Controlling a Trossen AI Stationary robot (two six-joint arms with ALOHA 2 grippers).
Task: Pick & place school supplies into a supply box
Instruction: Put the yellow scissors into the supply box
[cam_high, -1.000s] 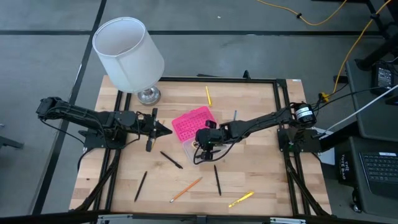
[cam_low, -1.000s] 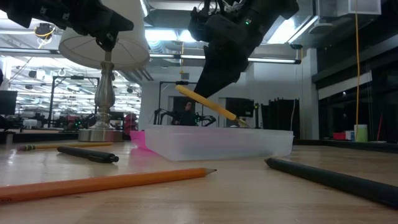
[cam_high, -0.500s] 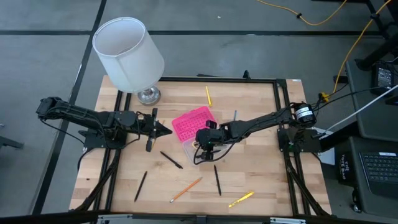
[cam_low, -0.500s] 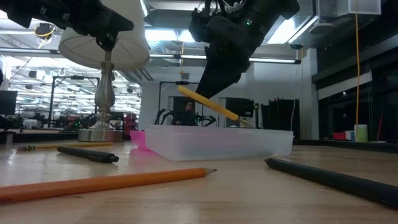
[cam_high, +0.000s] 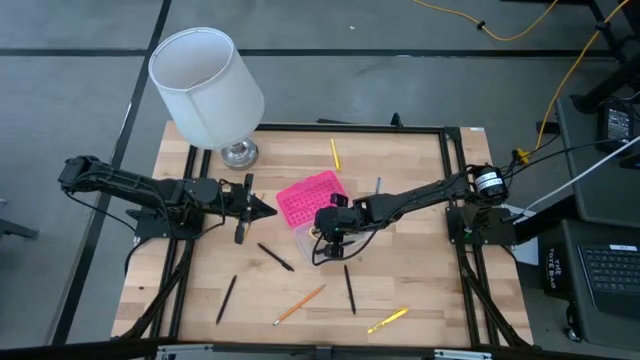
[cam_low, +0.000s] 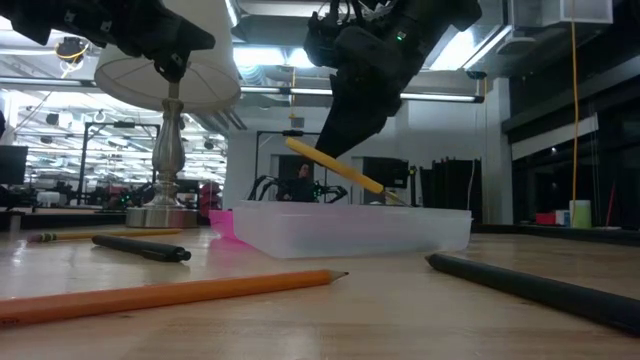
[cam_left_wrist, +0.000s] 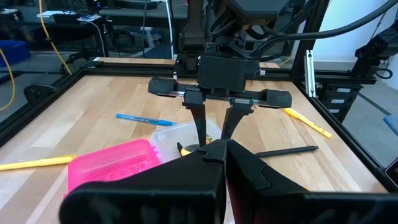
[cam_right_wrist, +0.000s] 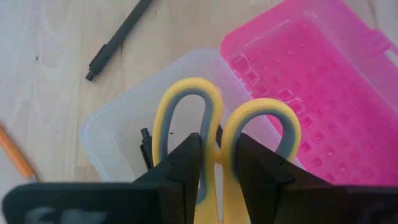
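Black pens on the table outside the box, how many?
3. One black pen lies beside the supply box; two more lie either side of the orange pencil. Others may hide inside the box.

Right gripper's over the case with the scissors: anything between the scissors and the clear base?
A black pen. In the low view the scissors hang tilted above the clear base, held in the right gripper. The right wrist view shows a black pen already inside.

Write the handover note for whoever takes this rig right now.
Right gripper: over the clear base of the supply box, scissors between its fingers, not yet dropped.
Left gripper: shut, empty, waiting left of the pink lid.
Done: at least one dark pen in the base.
Left: release scissors; collect the black pens, orange pencil, yellow pens and blue pen from the table.
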